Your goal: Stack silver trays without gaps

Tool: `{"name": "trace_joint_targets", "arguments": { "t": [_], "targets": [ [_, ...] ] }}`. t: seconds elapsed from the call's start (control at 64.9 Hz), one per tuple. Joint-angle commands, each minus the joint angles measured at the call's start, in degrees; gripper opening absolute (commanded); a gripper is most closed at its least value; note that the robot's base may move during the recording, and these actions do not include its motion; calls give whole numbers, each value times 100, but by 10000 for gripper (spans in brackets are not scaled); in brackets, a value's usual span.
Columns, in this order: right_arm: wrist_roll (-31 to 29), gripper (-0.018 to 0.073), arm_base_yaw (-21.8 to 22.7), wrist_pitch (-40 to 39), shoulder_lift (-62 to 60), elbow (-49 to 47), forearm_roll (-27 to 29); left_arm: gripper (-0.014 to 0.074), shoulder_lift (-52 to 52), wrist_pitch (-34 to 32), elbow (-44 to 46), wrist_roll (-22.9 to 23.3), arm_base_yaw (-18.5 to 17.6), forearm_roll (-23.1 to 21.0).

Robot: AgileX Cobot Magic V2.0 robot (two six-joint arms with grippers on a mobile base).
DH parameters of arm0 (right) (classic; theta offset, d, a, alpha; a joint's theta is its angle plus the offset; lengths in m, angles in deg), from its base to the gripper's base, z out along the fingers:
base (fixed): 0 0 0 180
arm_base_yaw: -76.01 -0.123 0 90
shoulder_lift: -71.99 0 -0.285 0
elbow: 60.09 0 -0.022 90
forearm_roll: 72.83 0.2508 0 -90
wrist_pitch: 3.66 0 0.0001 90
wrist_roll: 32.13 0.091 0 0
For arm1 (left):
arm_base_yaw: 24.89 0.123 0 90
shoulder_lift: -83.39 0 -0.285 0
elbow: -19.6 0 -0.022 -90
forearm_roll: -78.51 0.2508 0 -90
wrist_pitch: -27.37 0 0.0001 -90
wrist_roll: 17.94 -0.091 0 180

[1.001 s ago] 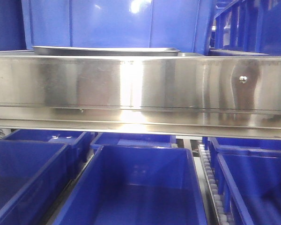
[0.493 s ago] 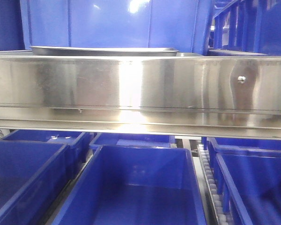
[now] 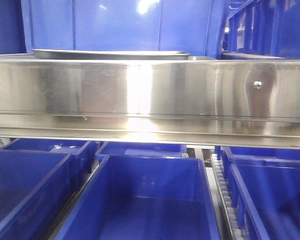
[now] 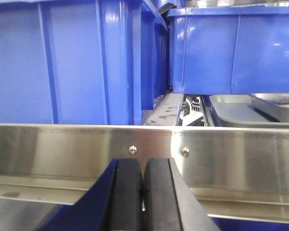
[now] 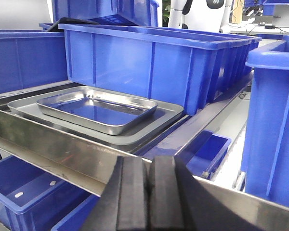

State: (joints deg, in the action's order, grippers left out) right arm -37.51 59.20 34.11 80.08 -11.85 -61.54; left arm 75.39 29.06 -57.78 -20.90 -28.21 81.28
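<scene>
A small shiny silver tray (image 5: 98, 108) lies inside a larger, duller grey tray (image 5: 154, 126) on the shelf behind the steel rail. In the front view only a tray rim (image 3: 110, 54) shows above the rail. In the left wrist view the trays (image 4: 241, 114) show at the right behind the rail. My right gripper (image 5: 148, 163) is shut and empty, in front of the rail and to the right of the trays. My left gripper (image 4: 143, 166) is shut and empty, in front of the rail and to the left of the trays.
A broad steel rail (image 3: 150, 90) with screws runs across the shelf front. Deep blue bins (image 5: 149, 62) stand behind and beside the trays. More blue bins (image 3: 145, 200) sit on the lower level, beside a roller track (image 3: 225, 200).
The tray rim in the front view shifted slightly left a second ago and has stayed still since. Nothing else has visibly moved.
</scene>
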Motion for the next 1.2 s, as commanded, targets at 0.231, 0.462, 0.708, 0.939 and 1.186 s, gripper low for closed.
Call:
{"name": "trace_joint_targets", "arguments": {
  "t": [0.231,0.462,0.708,0.939,1.186],
  "targets": [
    [-14,-79,11,-144,-30,15,-19,-7,21,-134,16,48,10,41],
    [-14,-79,11,-144,-30,15,-19,-7,21,-225,16,48,10,42],
    [-14,-79,11,-144,-30,15,-19,-7,21,-225,16,48,10,42],
    [-14,-79,11,-144,-30,15,-19,-7,21,-225,16,48,10,42],
    [-14,-79,200,-959,-30,321,-597,-7,21,-225,16,48,10,42]
  ]
}}
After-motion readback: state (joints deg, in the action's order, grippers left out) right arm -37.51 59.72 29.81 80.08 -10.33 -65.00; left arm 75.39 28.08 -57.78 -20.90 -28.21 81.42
